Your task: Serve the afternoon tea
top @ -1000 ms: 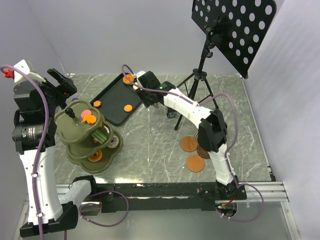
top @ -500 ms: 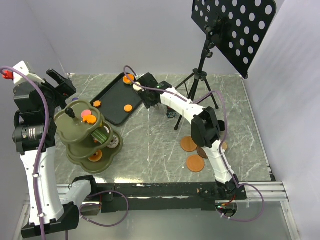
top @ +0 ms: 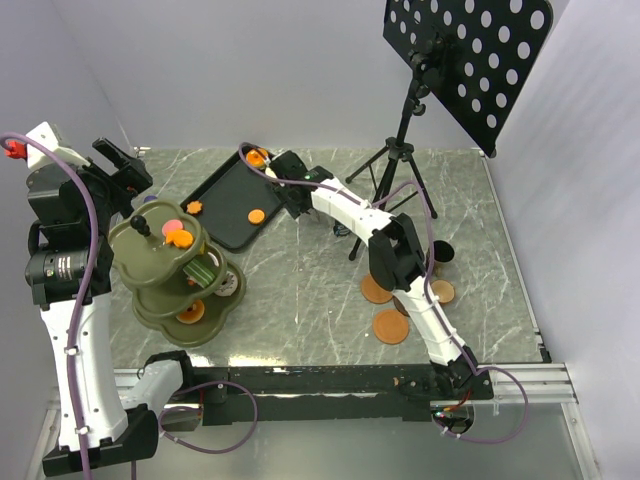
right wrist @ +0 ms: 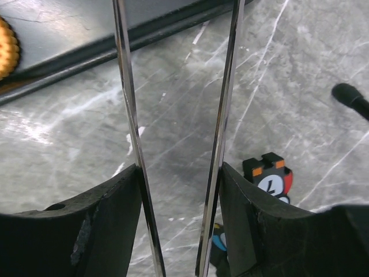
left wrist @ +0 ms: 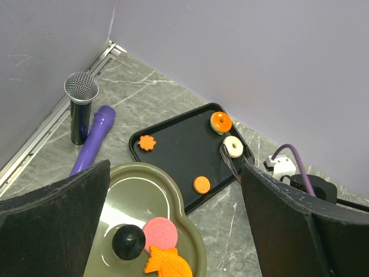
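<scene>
Tongs (right wrist: pixel 225 86) are clamped by right gripper (right wrist: pixel 180 173), blades apart; orange biscuit (right wrist: pixel 4 49) at upper left could be knocked away by misaligned tips.

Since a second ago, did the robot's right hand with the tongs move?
Yes. The right gripper, shut on the tongs, moved down, closer to the table.

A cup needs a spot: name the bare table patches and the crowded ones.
Grey marble tabletop is bare between the olive tiered stand and the round brown-orange saucers, also right of them. Crowded: the black rectangular tray, around the black tripod.
</scene>
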### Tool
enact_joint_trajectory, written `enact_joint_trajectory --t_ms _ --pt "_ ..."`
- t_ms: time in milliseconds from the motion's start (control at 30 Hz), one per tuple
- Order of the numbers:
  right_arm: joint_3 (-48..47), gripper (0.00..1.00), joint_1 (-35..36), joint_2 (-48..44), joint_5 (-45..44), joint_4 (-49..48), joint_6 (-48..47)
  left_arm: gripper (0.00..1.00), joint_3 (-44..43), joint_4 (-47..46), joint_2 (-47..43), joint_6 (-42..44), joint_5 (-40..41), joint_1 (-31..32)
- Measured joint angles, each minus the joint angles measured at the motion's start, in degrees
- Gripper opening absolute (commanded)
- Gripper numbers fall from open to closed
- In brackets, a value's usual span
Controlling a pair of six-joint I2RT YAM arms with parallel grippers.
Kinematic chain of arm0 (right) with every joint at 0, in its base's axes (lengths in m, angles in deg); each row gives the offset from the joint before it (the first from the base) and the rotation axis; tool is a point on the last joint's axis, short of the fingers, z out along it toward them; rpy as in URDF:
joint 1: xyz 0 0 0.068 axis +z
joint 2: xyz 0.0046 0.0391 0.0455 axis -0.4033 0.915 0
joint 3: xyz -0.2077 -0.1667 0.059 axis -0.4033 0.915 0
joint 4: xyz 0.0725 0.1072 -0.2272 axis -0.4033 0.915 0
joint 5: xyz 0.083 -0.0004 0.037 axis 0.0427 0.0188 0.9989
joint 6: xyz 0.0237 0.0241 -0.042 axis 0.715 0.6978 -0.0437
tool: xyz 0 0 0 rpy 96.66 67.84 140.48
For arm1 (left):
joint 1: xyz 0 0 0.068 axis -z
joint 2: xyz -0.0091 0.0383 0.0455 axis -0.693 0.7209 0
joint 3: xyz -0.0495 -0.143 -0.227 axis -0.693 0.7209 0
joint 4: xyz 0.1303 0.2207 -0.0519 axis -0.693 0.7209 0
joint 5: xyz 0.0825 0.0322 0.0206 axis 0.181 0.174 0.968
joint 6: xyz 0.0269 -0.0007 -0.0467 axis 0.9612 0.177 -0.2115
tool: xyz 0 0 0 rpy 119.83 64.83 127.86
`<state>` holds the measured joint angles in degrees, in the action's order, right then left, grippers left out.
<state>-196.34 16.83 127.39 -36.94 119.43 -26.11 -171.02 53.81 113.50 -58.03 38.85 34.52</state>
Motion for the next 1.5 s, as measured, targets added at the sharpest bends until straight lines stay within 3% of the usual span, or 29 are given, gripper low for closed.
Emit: enact_joint_trajectory --t_ms 100,500,767,1167,1500 --pt "-0.02 0.61 0.00 0.46 -0.96 -0.37 -1.62 1.00 0.00 0.00 -0.02 0.00 0.00 0.00" --pt "-1.90 0.34 0.00 3.56 -2.69 -2.73 -4.42 1.00 0.00 0.00 -0.39 0.07 0.02 0.00" --pt "-0.09 0.25 0.00 1.11 -2.54 -5.55 -5.09 1.00 0.00 0.00 -1.11 0.04 0.13 0.00" --pt "18.91 0.22 1.79 -31.82 5.27 -13.81 -4.33 1.00 -0.07 -0.07 -1.42 0.02 1.70 -0.02" --pt "38.73 0.24 13.62 -52.39 14.64 -16.96 -12.50 1.00 -2.25 -1.68 -1.03 -0.04 3.21 -0.02"
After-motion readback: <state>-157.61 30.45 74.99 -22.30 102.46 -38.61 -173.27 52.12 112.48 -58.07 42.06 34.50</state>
